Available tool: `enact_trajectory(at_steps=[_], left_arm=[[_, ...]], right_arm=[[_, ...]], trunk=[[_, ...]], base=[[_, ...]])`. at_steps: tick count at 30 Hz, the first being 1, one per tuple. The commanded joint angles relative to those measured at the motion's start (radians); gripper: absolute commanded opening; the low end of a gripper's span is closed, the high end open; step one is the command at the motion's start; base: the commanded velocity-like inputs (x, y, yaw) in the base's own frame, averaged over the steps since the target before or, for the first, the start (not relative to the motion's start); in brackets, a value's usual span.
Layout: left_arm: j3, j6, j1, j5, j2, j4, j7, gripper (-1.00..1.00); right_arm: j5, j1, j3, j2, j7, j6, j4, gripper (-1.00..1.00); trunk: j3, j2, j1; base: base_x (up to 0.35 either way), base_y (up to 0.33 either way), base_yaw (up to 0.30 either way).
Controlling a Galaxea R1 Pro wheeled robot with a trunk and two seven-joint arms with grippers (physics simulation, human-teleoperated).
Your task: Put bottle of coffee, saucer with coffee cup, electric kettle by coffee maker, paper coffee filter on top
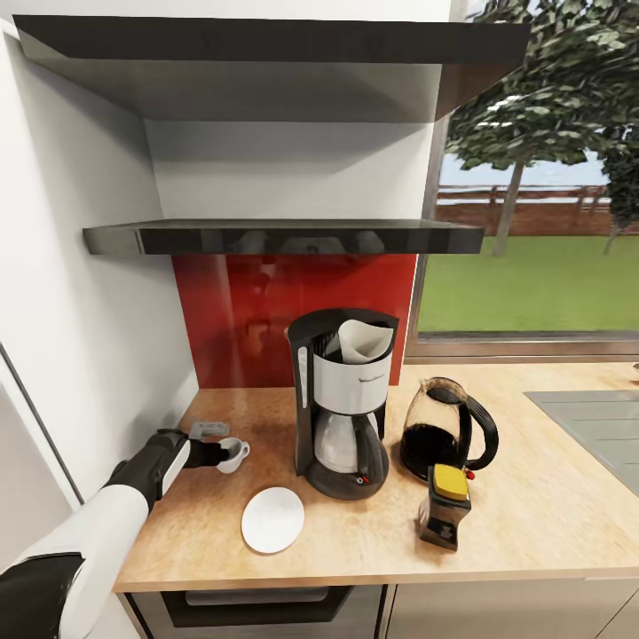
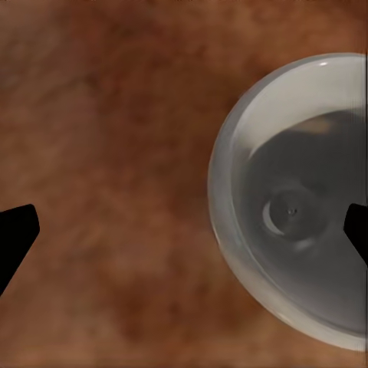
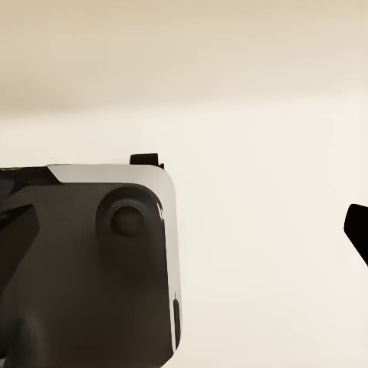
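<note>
The coffee maker [image 1: 343,404] stands on the wooden surface [image 1: 532,506] with a paper filter [image 1: 364,342] on top. To its left, the left gripper [image 1: 232,454] straddles the coffee cup [image 1: 232,454] rim, jaws wide; the saucer [image 1: 272,519] lies left-front. The kettle [image 1: 446,437] and coffee bottle [image 1: 445,506] sit to its right. The right gripper's [image 3: 188,226] jaws are spread.

A light wooden kitchen countertop [image 1: 532,524] carries a black-and-silver coffee maker [image 1: 344,404], a white saucer [image 1: 272,519] in front of it, a white coffee cup [image 1: 232,454] to its left, a glass electric kettle [image 1: 444,433] and a yellow-lidded coffee bottle [image 1: 445,506] to its right.
</note>
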Motion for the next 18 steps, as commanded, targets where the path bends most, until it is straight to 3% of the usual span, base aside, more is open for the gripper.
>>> enact_trajectory(at_steps=[1, 18], left_arm=[[0.006, 0.005, 0.000, -0.009, -0.001, -0.001, -0.007, 1.00], [0.007, 0.004, 0.000, -0.009, -0.023, -0.001, -0.007, 1.00]], right_arm=[[-0.010, 0.000, 0.008, 0.000, 0.002, -0.003, 0.001, 1.00], [-0.010, 0.001, 0.008, 0.000, 0.002, -0.003, 0.001, 1.00]], trunk=[[-0.001, -0.001, 0.000], [-0.001, -0.001, 0.000]], base=[[0.000, 0.000, 0.000], [0.000, 0.000, 0.000]])
